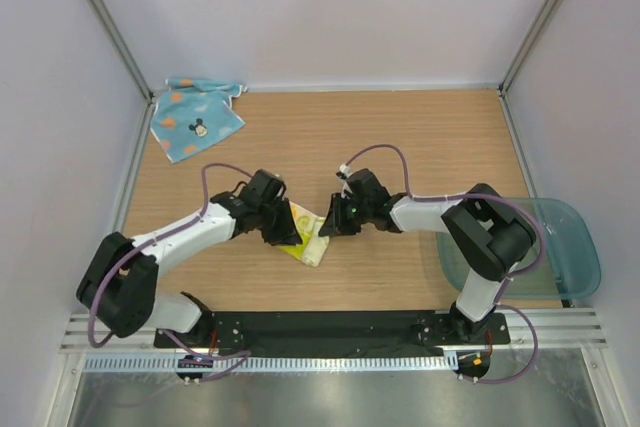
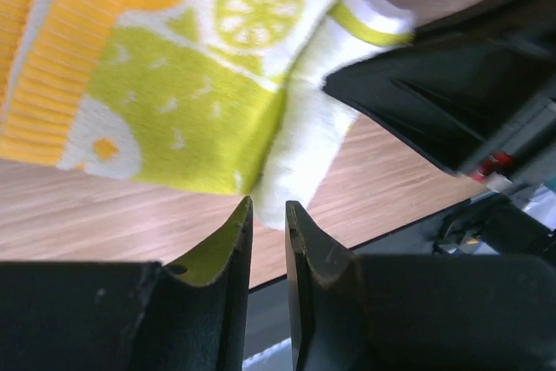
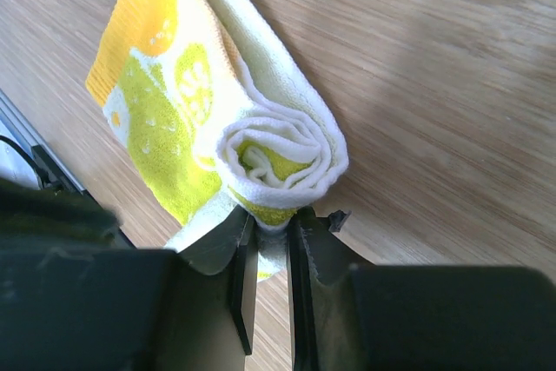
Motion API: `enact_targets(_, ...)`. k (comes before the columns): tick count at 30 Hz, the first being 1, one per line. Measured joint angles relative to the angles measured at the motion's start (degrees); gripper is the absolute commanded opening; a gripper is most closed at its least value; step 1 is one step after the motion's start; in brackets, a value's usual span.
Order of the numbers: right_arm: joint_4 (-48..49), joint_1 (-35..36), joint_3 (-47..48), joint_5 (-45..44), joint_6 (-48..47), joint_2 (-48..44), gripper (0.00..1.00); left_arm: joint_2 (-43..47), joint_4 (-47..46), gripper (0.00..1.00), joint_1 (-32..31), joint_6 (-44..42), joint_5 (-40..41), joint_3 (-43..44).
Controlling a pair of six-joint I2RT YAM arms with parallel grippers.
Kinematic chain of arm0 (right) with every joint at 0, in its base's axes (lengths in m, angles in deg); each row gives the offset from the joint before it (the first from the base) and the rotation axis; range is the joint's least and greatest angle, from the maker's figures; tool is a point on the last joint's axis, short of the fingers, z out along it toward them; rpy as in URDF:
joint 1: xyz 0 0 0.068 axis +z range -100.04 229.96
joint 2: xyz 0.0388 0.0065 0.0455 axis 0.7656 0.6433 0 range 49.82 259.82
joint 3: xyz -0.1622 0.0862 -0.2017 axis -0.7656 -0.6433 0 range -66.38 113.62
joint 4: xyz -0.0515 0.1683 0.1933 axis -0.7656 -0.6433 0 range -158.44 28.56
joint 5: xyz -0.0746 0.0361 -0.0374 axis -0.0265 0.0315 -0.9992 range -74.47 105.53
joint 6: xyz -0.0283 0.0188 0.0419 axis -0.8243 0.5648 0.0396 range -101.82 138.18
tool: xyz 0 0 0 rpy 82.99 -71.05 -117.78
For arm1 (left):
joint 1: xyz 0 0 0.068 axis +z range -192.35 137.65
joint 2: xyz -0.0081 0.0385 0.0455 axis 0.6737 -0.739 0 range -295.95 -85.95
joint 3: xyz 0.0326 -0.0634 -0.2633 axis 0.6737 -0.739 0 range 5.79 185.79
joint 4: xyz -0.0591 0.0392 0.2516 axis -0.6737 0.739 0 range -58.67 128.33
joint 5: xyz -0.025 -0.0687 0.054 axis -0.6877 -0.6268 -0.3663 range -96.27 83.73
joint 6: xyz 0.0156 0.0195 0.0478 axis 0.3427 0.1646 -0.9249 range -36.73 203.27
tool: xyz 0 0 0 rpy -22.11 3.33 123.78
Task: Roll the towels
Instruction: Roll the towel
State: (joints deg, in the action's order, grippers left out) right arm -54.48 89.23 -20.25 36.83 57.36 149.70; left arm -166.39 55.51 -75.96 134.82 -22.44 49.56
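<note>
Right wrist view: the right gripper [image 3: 271, 216] pinches the rolled end of the yellow towel [image 3: 156, 102], which lies on the table [image 1: 430, 147] between both arms; the left gripper [image 2: 268, 206] stands slightly parted, empty.

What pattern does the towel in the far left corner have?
Light blue towel, coloured spots, a mouse face; top external view.

Desk [image 1: 420, 137]: pale wood-grain top. Yellow towel [image 1: 303, 237] lies near centre, towards the near edge, one end coiled into a loose roll. Blue towel [image 1: 195, 119] sits rumpled in the far left corner. Clear bluish tub [image 1: 560, 247] rests at the near right edge, overhanging it.
</note>
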Motion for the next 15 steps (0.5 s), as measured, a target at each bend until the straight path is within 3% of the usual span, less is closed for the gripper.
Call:
enact_targets(7,-1.7,0.0,1.6,0.0,0.3,0.8,0.1,4.3,6.6,0.26,-14.9,-4.7,16.8,8.7)
enact_targets(15,-2.5,0.0,2.2,0.0,0.5,1.1,0.1,-4.7,8.2,0.32,-25.6,-7.0,26.5,12.6)
